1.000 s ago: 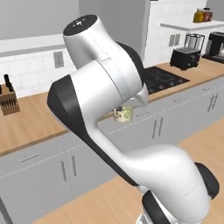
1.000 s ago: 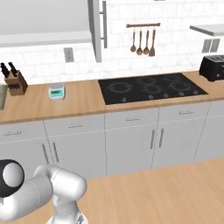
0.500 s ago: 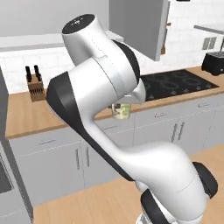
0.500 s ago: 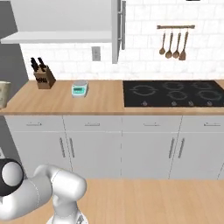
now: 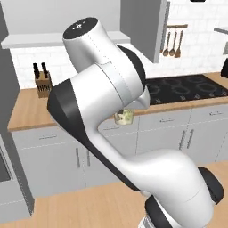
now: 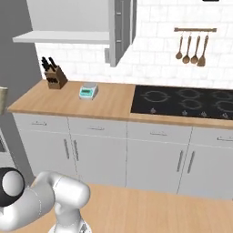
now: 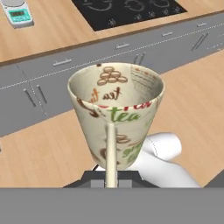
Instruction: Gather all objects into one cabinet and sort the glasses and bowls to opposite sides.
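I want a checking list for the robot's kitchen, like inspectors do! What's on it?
Surface: light wooden counter with a black hob set into it.
Job's things: cream cup printed with "tea", off the counter and held in the air; light-grey wall cabinet with a long bar handle above the counter.
Clutter: wooden knife block, small teal kitchen scale, wooden utensils hanging on a rail.
Grippers: gripper holds the cup from below, mouth facing the camera; its tips are closed on the cup's handle.
Cables: nothing seen.
Surroundings: grey cupboards with short handles, wooden floor, white tiled wall.
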